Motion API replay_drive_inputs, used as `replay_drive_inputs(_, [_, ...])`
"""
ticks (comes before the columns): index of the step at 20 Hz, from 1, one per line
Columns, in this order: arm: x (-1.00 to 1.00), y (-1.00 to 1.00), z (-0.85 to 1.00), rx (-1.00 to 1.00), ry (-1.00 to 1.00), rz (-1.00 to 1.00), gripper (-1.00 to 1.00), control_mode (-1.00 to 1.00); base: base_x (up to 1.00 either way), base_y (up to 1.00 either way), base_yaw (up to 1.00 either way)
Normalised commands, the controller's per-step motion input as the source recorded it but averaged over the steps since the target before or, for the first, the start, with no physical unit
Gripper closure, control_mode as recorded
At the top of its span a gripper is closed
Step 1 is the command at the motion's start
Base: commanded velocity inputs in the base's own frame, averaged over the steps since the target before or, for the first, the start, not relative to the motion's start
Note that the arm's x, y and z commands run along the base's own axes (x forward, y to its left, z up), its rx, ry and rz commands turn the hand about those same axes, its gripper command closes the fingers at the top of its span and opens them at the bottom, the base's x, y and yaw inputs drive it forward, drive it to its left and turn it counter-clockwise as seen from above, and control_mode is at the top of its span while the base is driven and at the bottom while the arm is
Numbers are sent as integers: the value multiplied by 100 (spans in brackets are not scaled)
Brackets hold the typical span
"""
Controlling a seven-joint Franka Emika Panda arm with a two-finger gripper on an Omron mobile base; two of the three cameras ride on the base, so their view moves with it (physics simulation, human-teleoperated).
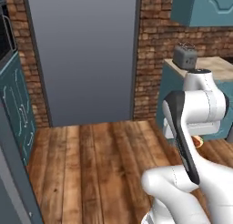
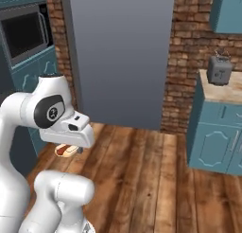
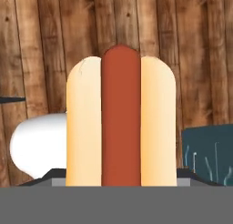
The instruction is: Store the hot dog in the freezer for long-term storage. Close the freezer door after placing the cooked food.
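Note:
The hot dog (image 3: 120,123), a tan bun with a red sausage down its middle, stands upright close before the hand camera, above the wooden floor. It also peeks out under the hand as a small orange shape (image 2: 64,151) and as a sliver (image 1: 198,141). My gripper (image 2: 72,146) is shut on the hot dog, ahead of me; the bun hides the fingertips. A tall plain grey door stands ahead between brick walls, with no handle or shelves showing. The freezer and the freezer door cannot be told apart from here.
A grey toaster (image 2: 220,69) sits on the tan counter (image 2: 227,92) over teal cabinets at the right. A built-in oven (image 2: 23,33) in teal cabinets is at the left. A dark grey slab edge (image 1: 11,173) crosses the lower left. Wooden floor (image 1: 91,164) lies ahead.

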Motion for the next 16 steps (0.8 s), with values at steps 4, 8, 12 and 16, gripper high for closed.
replay_drive_inputs(4, [0,0,0,0,0,0,100,100,90,-60,18])
replay_drive_inputs(8, [0,0,0,0,0,0,100,100,100,6,2])
replay_drive_inputs(12, [0,0,0,0,0,0,100,100,100,5,18])
replay_drive_inputs(16, [0,0,0,0,0,0,100,100,99,-4,36])
